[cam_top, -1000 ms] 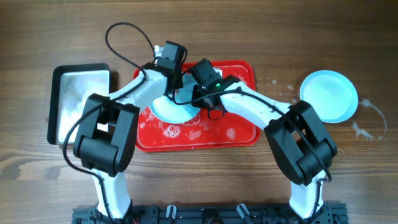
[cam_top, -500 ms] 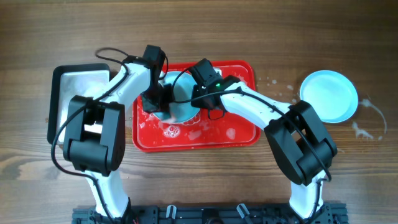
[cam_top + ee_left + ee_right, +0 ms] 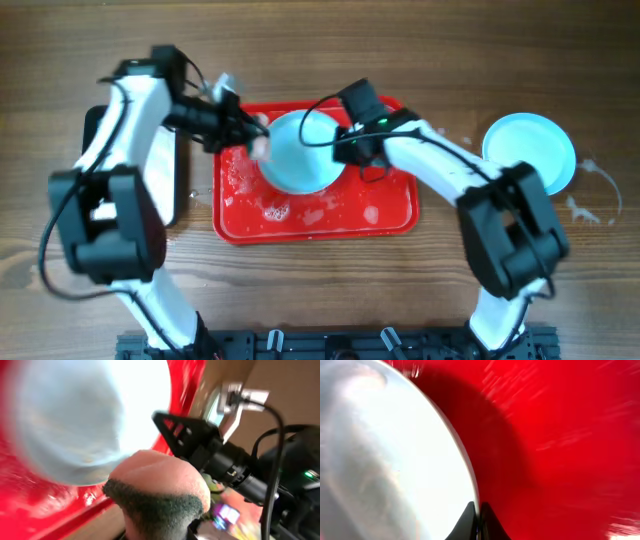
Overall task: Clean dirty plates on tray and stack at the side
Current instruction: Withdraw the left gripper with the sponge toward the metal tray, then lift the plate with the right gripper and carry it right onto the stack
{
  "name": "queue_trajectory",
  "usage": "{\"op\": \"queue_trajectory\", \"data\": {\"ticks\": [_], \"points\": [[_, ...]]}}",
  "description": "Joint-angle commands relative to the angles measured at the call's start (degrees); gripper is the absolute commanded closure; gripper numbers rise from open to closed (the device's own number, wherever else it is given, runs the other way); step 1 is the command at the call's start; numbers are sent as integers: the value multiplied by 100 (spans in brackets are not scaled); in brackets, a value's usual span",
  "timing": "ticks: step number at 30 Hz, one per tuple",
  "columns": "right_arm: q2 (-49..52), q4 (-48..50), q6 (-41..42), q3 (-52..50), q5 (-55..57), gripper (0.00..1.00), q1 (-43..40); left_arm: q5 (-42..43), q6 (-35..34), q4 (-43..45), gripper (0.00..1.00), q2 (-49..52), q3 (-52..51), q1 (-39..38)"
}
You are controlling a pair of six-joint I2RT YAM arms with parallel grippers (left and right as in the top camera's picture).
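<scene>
right gripper (image 3: 343,140) pinches right rim of round light-blue plate (image 3: 298,150), held up over bright red rectangular plastic tray (image 3: 392,215) | left gripper (image 3: 238,128) clamps peach-and-green sponge (image 3: 159,485) at plate's left edge | risk: sponge push could lever wet rim out of pinch, plate drops

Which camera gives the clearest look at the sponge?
Left wrist: the sponge fills the foreground, pink foam over a dark green scouring layer. Overhead shows only a small, blurred pinkish blob at the left edge of the plate. Right wrist shows none of it.
</scene>
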Motion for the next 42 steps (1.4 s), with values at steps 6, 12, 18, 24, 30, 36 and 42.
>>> {"op": "queue_trajectory", "data": {"ticks": [6,12,18,24,30,36,42], "points": [[-2070,-1270,46,2,3128,96,-76,-804,-85,168,96,-522,140,385],[-2933,-2634,966,0,6500,96,-76,-1408,-92,304,96,-522,138,111],[-2933,-2944,811,-184,9250,96,-328,-2122,-321,514,96,-520,136,-372],[-2605,-2540,-321,-201,8741,96,-1773,-2745,-560,743,96,-520,136,-813],[-2031,-2601,-542,-203,6964,96,-2538,-2767,-564,1062,96,-520,136,-918],[-1261,-2579,-428,-229,6387,96,-2662,-3121,-566,1029,96,-520,133,-918],[-1274,-2024,-684,-229,3235,96,-3812,-3235,-562,918,96,-520,133,-918]]}}
